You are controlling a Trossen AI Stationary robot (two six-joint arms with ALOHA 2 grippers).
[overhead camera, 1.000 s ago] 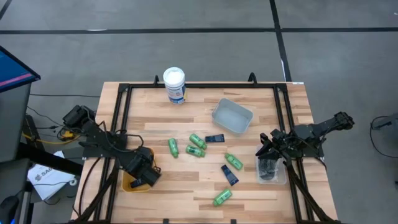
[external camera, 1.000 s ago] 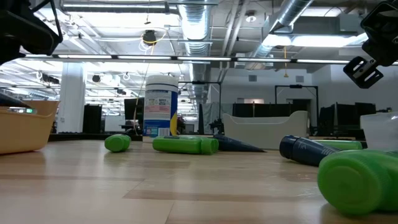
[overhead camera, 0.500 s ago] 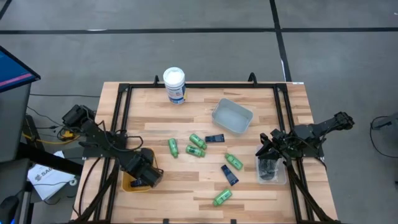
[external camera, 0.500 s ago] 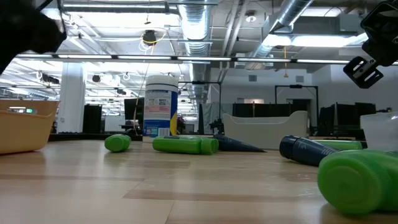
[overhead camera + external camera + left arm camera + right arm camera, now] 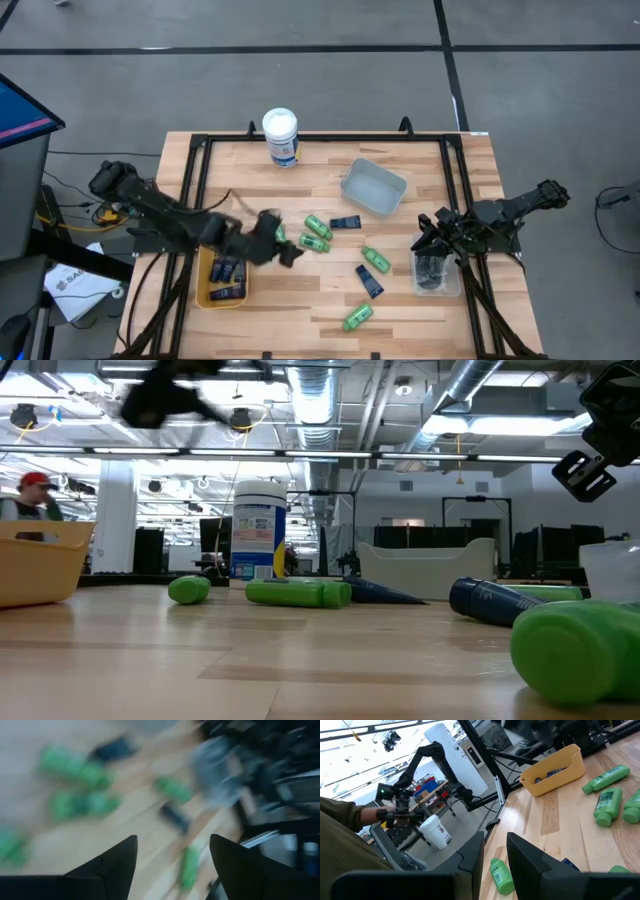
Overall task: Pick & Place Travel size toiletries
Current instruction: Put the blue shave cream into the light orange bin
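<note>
Two dark arms work over a light wooden worktop (image 5: 300, 300). The left gripper (image 5: 283, 248) hangs above the boards just beside a yellow plastic bin (image 5: 205, 290) that holds flat dark navy tubes (image 5: 229, 270); its fingers (image 5: 112, 860) stand apart with nothing between them. The right gripper (image 5: 432, 240) sits over a clear plastic tray (image 5: 452, 285) of dark items near the right edge, and its fingers are slightly apart. Several small bright green bottles (image 5: 318, 227) and two more navy tubes (image 5: 345, 222) lie loose on the middle of the worktop, between the two arms. An empty-looking grey rectangular container (image 5: 373, 186) lies behind them, and a tall white canister with a blue label (image 5: 281, 138) stands at the far edge. A person's sleeve (image 5: 342, 815) shows beyond the worktop.
</note>
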